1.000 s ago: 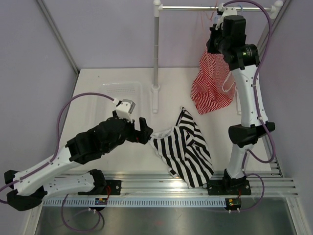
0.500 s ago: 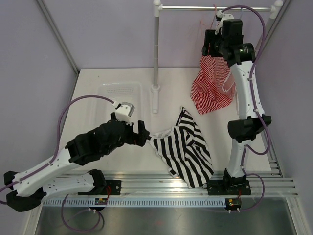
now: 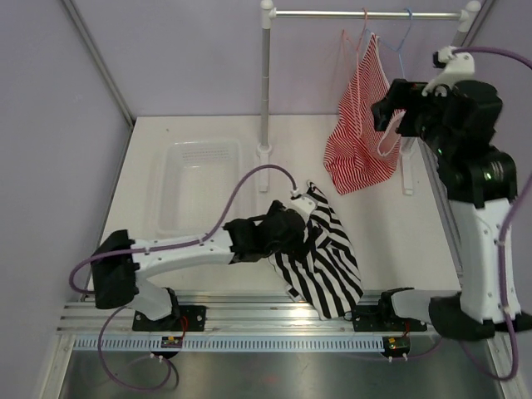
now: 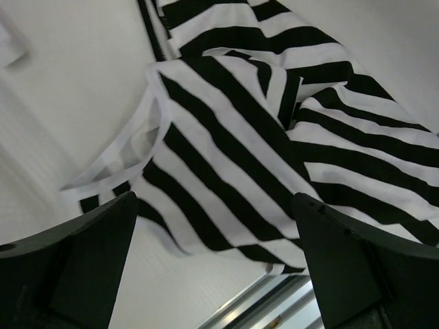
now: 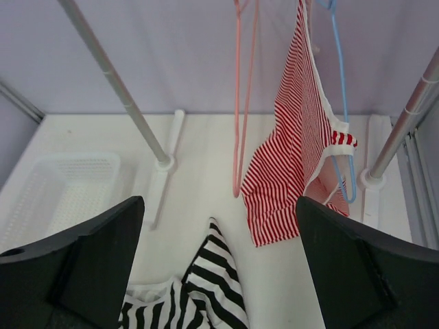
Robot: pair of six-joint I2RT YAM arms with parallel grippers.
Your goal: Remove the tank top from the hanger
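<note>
The tank top [image 3: 326, 259] [image 4: 240, 157] [image 5: 206, 295] lies crumpled on the bench, right of centre and reaching the front edge, with a white-trimmed strap [image 4: 113, 168] spilling off its left side. It is off the hanger [image 3: 344, 66] [image 5: 235, 123], which hangs bare from the rail [image 3: 332, 13] above the back edge.

The left gripper [image 3: 293, 231] [image 4: 214, 200] is low over the left part of the tank top. Its jaws are spread wide with striped cloth showing between them, and I cannot tell whether they touch it.

The right gripper [image 3: 397, 116] [image 5: 219, 202] is raised toward the back right corner, jaws spread and holding nothing.

Just beside the hanger, a red striped top [image 3: 357, 141] [image 5: 295, 164] hangs on a blue hanger [image 3: 405, 33] [image 5: 341, 89]. A white basket [image 3: 204, 146] [image 5: 55, 159] sits near the back left of the bench.
</note>
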